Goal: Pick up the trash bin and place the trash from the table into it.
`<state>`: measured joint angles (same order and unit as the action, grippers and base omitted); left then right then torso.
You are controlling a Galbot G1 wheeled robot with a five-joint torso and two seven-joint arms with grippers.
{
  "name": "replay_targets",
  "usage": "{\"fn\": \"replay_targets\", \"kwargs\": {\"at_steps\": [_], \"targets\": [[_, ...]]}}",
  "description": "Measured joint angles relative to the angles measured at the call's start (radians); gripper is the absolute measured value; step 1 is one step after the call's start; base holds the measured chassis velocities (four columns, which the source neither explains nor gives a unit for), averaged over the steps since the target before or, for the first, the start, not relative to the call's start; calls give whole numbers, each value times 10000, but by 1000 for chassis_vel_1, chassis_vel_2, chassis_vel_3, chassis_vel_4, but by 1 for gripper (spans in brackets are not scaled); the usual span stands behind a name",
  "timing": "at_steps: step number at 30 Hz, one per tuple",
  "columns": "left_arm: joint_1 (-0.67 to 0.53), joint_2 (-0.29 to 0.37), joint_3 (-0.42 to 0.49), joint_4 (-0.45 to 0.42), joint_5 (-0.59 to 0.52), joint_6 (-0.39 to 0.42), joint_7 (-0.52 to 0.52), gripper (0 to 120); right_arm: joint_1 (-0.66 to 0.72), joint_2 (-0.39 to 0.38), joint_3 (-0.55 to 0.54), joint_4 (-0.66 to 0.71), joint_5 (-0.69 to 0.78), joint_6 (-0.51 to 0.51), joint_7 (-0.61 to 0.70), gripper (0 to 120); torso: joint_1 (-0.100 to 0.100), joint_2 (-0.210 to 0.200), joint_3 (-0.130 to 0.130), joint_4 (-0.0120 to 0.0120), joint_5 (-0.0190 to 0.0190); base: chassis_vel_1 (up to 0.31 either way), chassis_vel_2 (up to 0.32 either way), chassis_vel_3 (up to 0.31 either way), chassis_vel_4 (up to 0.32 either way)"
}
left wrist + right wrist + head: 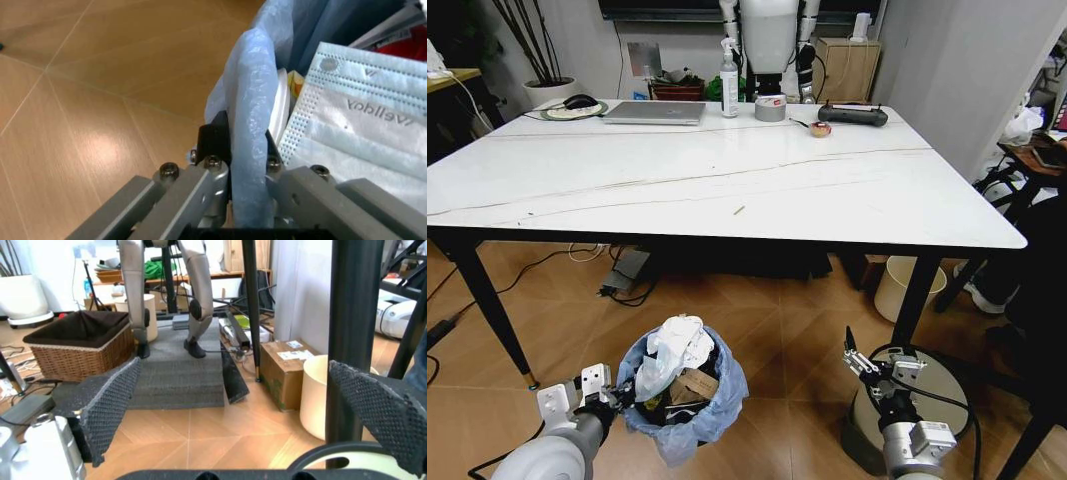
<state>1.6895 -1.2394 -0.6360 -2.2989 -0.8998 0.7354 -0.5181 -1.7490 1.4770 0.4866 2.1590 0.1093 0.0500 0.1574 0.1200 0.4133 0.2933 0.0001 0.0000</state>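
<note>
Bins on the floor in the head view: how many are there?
3. The trash bin with the blue bag, held at its rim by the left gripper; a white bin behind the right gripper; a cream bucket under the table. Others may be hidden.

Left arm low at lower left of head view, wrist reaching right. Left gripper [617,398] clamped on rim of trash bin [712,415], one finger outside bag, other inside; in wrist view fingers [213,142] pinch blue liner. Right arm low at lower right, gripper [855,357] pointing up-left, pads [110,405] spread wide, holding nothing.
</note>
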Motion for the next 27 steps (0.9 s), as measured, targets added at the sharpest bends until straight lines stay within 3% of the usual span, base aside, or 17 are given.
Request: {"fn": "replay_targets", "kwargs": {"at_steps": [6, 12, 27], "targets": [[-86, 326, 45, -4, -153, 0, -143, 0, -68, 70, -62, -29, 82, -32, 105, 100, -94, -263, -169, -2, -1, 0, 0, 0, 0], [-107, 179, 86, -207, -111, 0, -388, 0, 83, -255, -373, -55, 316, -232, 633, 100, -193, -561, -368, -1, 1, 0, 0, 0, 0], [56, -14, 76, -368, -182, 0, -610, 0, -6, -252, -539, 642, 554, -576, 1137, 100, -363, -1135, -772, -1, 0, 0, 0, 0, 0]]}}
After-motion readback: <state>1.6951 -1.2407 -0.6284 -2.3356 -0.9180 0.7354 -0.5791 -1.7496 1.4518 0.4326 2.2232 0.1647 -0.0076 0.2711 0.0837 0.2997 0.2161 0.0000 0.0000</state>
